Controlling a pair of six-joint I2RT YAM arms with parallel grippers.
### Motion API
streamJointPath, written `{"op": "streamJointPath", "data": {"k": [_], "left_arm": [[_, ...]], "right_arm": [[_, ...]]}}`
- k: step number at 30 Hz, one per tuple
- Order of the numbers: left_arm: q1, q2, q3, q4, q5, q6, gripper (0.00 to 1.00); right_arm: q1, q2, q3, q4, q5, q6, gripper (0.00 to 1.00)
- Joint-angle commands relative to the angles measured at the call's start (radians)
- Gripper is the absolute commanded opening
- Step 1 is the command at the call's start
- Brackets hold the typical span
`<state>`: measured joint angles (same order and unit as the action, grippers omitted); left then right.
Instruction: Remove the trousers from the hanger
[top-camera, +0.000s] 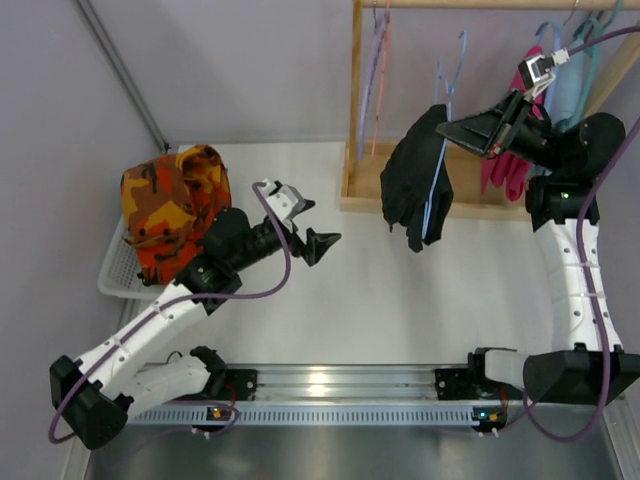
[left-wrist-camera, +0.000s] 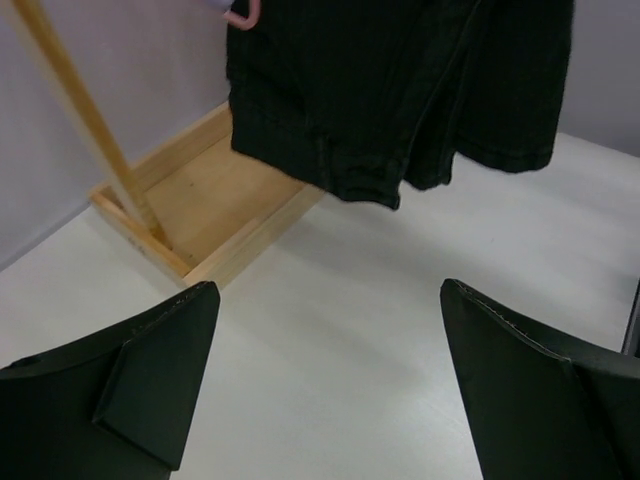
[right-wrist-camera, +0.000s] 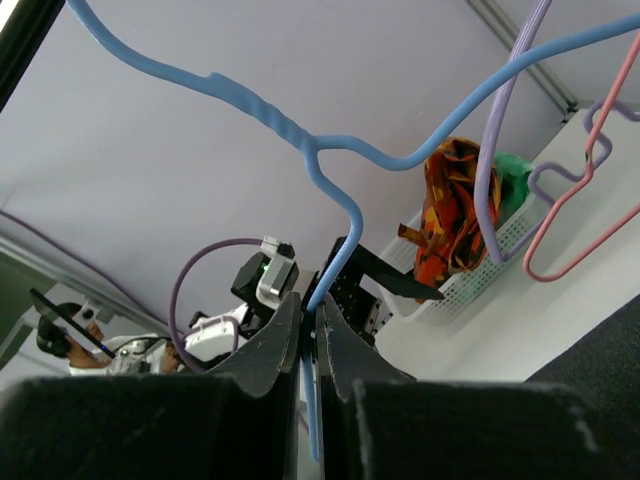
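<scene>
At the table's left edge, basket (top-camera: 112, 272): is holding a bunched orange camouflage garment (top-camera: 170, 210) that is bulging above the rim.
Trousers (top-camera: 412, 185): black, are hanging off the blue hanger (right-wrist-camera: 250, 100), lifted in the air by the front of the wooden rack base (top-camera: 365, 190).
Wooden rack base: shallow tray, is carrying the upright post.
Right gripper (right-wrist-camera: 312, 300): is pinching the blue hanger's wire, fingers squeezed tight on it.
Left gripper (left-wrist-camera: 328, 295): is hovering over the table, spread wide, gripping nothing, facing the trousers.
</scene>
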<state>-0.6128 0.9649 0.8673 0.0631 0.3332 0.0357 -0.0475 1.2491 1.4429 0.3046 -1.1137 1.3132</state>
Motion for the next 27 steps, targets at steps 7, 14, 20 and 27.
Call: {"op": "streamJointPath", "data": {"k": [7, 14, 20, 27], "left_arm": [[-0.358, 0.136, 0.074, 0.36, -0.322, -0.016, 0.98], [-0.556, 0.25, 0.076, 0.544, -0.419, 0.035, 0.98], [-0.574, 0.333, 0.145, 0.613, -0.483, 0.05, 0.98], [-0.573, 0.426, 0.179, 0.71, -0.536, 0.124, 0.98]], "right_arm": [[0.011, -0.128, -0.01, -0.027, -0.001, -0.063, 0.0], [0.011, -0.132, 0.005, -0.067, -0.008, -0.078, 0.0], [0.011, -0.137, 0.005, -0.082, -0.032, -0.083, 0.0], [0.012, -0.149, -0.015, -0.041, -0.041, -0.055, 0.0]]}}
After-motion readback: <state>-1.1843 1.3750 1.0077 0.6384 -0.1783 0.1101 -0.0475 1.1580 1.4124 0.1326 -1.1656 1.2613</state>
